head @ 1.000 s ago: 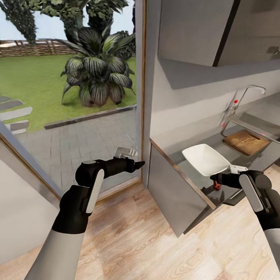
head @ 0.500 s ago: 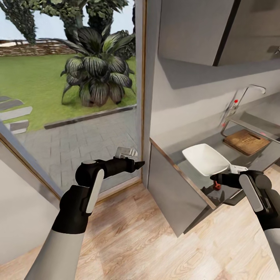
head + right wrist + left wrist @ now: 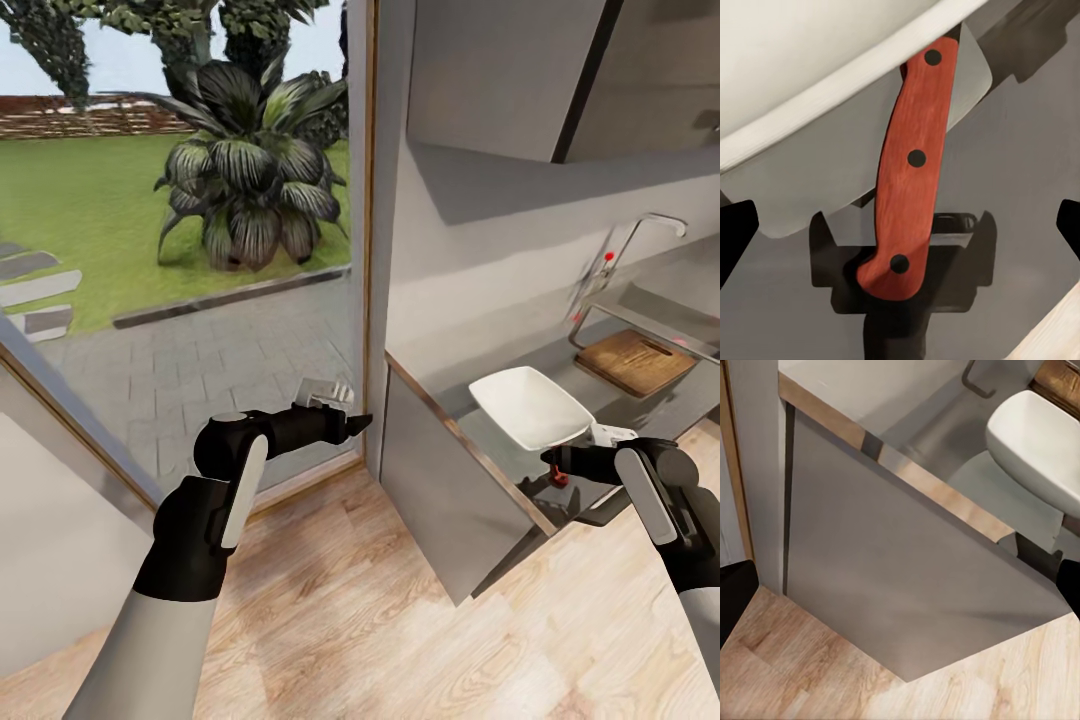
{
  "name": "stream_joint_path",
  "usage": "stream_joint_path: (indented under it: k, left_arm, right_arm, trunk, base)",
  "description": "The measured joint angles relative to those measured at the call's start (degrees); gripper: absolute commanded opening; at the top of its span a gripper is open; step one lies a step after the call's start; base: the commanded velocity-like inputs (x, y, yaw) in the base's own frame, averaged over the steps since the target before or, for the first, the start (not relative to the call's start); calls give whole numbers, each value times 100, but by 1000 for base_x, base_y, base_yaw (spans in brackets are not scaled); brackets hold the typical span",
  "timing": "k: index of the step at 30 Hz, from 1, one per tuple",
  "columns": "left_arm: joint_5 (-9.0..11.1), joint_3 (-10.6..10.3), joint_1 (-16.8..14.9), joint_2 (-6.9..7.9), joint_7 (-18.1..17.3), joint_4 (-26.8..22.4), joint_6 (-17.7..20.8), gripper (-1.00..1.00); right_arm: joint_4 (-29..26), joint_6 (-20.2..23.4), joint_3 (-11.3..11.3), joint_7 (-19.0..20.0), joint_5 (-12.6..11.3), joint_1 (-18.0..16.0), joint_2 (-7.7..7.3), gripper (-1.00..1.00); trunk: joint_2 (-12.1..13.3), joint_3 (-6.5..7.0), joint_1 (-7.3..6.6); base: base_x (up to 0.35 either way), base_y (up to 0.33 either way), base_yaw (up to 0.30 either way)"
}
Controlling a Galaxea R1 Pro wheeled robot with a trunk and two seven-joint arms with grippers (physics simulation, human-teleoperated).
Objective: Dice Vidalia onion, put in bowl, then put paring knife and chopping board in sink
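Note:
The paring knife's red-orange handle (image 3: 911,169) lies on the grey countertop (image 3: 500,440), and its blade end runs under the rim of the white bowl (image 3: 530,408). My right gripper (image 3: 556,462) hangs over the handle, open, with its fingertips (image 3: 736,240) wide apart on either side of it. Farther along the counter, below the chrome tap (image 3: 645,232), lies the brown chopping board (image 3: 635,362). My left gripper (image 3: 345,405) is open in the air before the glass door, away from the counter. The onion is out of view.
The counter's end panel (image 3: 907,585) and metallic front edge (image 3: 460,440) stand between my arms. A glass door (image 3: 200,300) with a garden behind it is at the left. Grey upper cabinets (image 3: 500,70) hang over the counter. Wood-plank floor (image 3: 380,620) lies below.
The camera has shifted slightly, so the background sits a little differently. Both arms, the knife and the bowl stay where they were.

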Motion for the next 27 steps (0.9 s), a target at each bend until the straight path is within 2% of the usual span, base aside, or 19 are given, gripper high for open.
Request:
stream_joint_path:
  k: [18,27]
  left_arm:
    - [0,-6,1,1,0,0,-2,100]
    - [0,-8,1,0,-1,0,-5,100]
  right_arm:
    - [0,0,-2,7,1,0,5,100]
    - [0,0,-7,1,-3,0,153,100]
  trunk:
    - [0,-33,0]
    - [0,-33,0]
  base:
    - [0,0,0]
    - [0,0,0]
